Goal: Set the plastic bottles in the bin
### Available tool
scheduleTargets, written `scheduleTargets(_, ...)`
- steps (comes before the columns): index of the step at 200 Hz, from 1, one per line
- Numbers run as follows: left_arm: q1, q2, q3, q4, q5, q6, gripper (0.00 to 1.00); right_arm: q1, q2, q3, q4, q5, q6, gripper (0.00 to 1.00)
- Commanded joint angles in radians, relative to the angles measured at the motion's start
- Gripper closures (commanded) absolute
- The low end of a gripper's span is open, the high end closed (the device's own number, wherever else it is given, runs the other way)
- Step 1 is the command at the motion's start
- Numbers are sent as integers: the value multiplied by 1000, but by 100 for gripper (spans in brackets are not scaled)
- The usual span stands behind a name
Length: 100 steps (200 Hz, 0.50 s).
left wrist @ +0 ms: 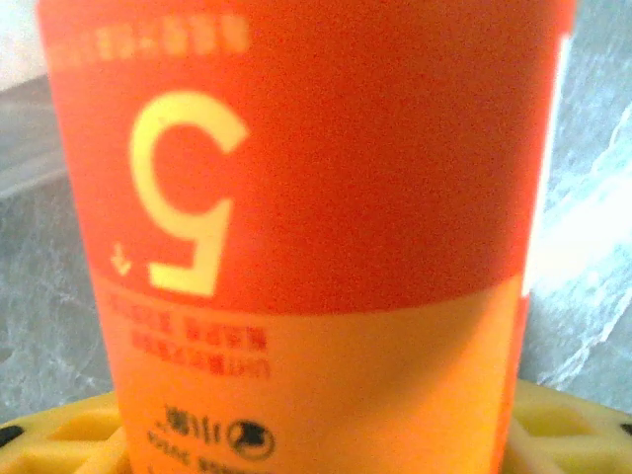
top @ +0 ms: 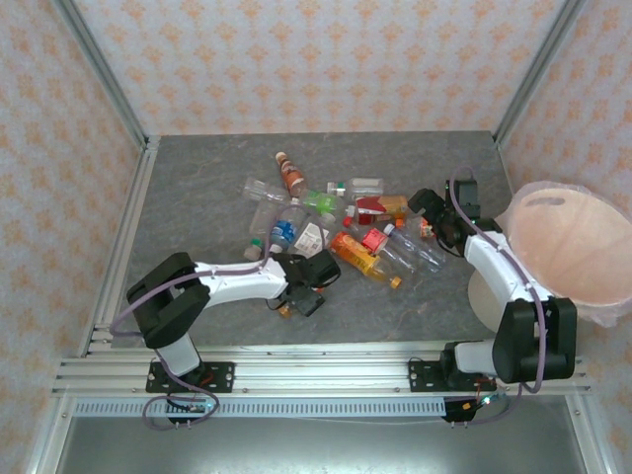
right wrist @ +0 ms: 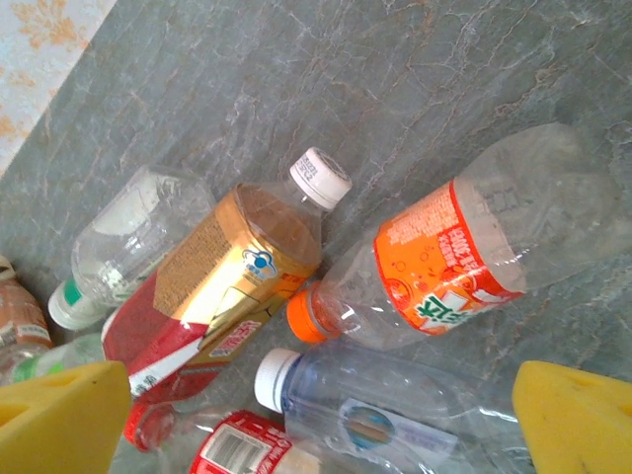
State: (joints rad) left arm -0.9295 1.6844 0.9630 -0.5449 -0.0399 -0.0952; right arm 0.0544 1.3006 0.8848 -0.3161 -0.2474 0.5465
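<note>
standing at the right, the bin (top: 482, 296) wears a pinkish bag (top: 563, 237); plastic bottles (top: 336, 222) lie heaped mid-table. left gripper (top: 308, 286) jaws are closing around an orange-labelled bottle (left wrist: 316, 197); right gripper (right wrist: 316, 425) hangs over the heap, jaws apart.

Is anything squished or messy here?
Yes. The clear plastic bottles lie tumbled in a messy heap on the grey marbled table. One clear bottle with an orange label looks dented along its side.
</note>
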Motion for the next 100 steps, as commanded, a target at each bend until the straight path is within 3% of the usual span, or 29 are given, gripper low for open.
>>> scheduleTargets(1,-5,-56,-46,25,-15,-57,44,2,-51,6,-68,3,-68,1)
scheduleTargets(31,-5,-125,-46,34,-8,-84,52,5,-111,-11,-71,-106,-113,1)
scheduleTargets(52,-4,-236,-37,81,16,-101,52,10,-200,-44,-13,-266,-129,1)
scheduleTargets(77,29,-378,-39,173,97,-130,53,35,-259,-93,141,-498,-84,1)
scheduleTargets(100,102,-497,-95,318,242,-188,54,77,-271,-147,402,-674,56,1)
